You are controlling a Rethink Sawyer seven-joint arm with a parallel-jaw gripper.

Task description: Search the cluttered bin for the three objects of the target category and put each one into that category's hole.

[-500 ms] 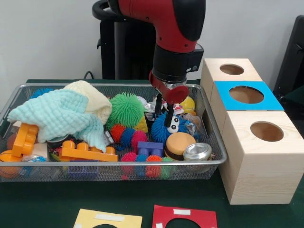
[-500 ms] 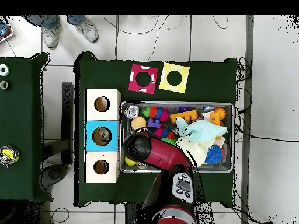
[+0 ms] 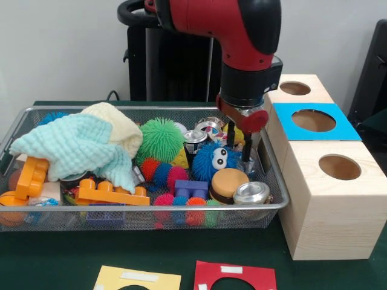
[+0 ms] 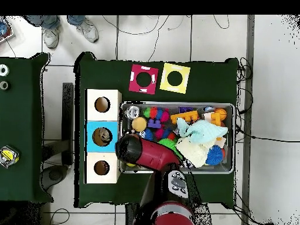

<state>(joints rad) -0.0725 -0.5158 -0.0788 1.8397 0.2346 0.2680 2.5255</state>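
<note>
The silver wire-mesh bin [image 3: 181,209] is full of toys, and it also shows in the overhead view [image 4: 176,105]. My gripper [image 3: 241,147] hangs open and empty at the bin's right end, just right of a blue fuzzy ball with eyes [image 3: 213,160]. Three wooden boxes with round holes stand right of the bin; the middle one carries a blue card [image 3: 313,121]. Small metal cans [image 3: 195,138] lie behind the blue ball, and a flat tin [image 3: 251,193] lies at the front right. In the overhead view my arm [image 4: 146,153] hides the gripper.
A mint and cream cloth [image 3: 84,145] covers the bin's left half. A green spiky ball [image 3: 161,139], orange bricks [image 3: 109,193] and a toy burger [image 3: 228,183] lie around it. Red [image 3: 234,277] and yellow [image 3: 136,280] cards lie in front. A person's shoes [image 4: 51,36] show at the overhead view's top.
My gripper has moved from over the blue fuzzy ball towards the boxes, to the bin's right end. The toys have not moved.
</note>
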